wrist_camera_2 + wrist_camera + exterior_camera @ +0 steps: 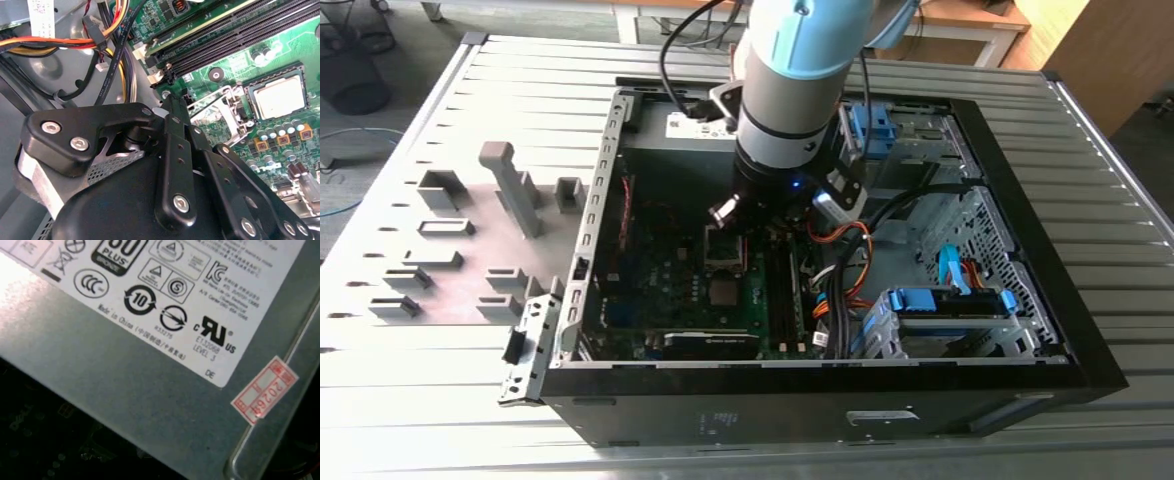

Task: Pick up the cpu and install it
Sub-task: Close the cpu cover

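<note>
Cpu (278,98) lay flat in its socket (280,71) on the green board (295,35), silvery top facing up. It was square, so it had no long axis. Its edges ran in line with the socket's black rim, and one pair ran roughly along the dark memory slots (240,35) beside it.

In the exterior view the chip showed as a small pale square on the floor of the open case (787,420). It sat on the exterior view's left of the slots and nearer the camera than I was.

My gripper (169,102) hung low inside the case, apart from the cpu. Its tip was right at the metal frame (215,100), which stood tilted up off the board next to the socket. My jaws were closed, and nothing showed in them.

Red, yellow and black cables (50,42) bunched on the other side of me. The first wrist view looked onto a grey box (125,390) with a white label and a red sticker.

Grey blocks (507,190) stood on the ribbed table (1107,230), on the exterior view's left of the case.
</note>
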`<state>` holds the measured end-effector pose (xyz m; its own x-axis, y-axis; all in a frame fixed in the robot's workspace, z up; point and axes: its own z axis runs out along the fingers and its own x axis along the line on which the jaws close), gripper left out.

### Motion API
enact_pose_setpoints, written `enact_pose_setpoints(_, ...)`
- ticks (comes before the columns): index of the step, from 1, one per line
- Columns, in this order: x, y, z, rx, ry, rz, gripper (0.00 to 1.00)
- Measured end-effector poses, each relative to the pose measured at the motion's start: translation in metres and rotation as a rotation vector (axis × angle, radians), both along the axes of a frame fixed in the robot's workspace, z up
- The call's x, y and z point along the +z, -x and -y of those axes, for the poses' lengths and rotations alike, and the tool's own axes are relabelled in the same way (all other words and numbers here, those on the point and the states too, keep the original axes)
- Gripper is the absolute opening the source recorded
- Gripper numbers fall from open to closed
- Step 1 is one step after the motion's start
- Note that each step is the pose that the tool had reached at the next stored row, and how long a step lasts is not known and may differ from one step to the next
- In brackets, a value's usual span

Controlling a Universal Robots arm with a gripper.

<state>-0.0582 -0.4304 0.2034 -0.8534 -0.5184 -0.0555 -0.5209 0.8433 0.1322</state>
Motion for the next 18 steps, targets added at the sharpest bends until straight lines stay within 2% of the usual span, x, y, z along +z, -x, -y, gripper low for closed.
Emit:
enact_pose_setpoints(9,-0.0019,0.0000,0.0000,0.063,0.0001,0.0000,0.11)
enact_pose_setpoints(13,-0.0022,0.0000,-0.0001,0.066,-0.0004,-0.0002,0.11)
enact_pose_setpoints(18,-0.0021,0.0000,-0.0001,0.066,-0.0068,0.0001,0.11)
